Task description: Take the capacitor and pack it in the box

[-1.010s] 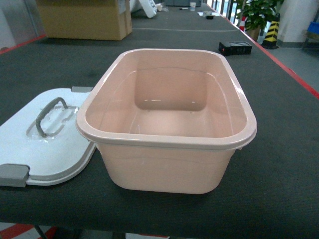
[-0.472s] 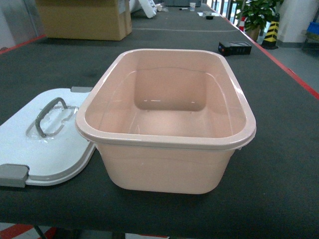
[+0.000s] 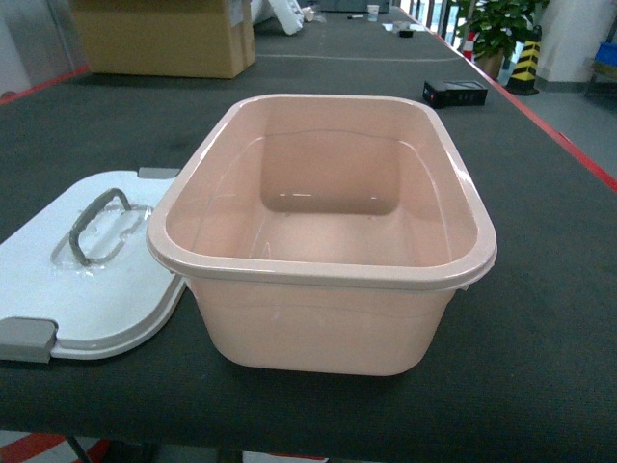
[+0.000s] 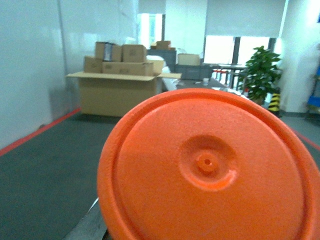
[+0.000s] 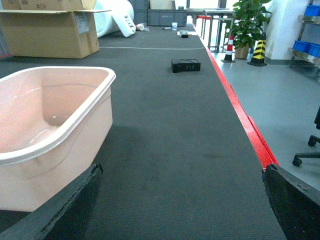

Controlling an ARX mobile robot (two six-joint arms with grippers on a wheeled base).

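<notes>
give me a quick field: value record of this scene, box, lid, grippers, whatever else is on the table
box: pale pink tub, open, upright on the dark table, nothing seen inside
lid: white lid lying flat, touching the box's left side, grey handle up, grey latch clip at its near corner
capacitor: orange, held in the left gripper
left gripper: not visible; the capacitor's orange end fills the left wrist view
right gripper: dark fingertips at the frame's lower corners, spread apart, holding nothing
far table: brown cardboard carton, small black device
</notes>
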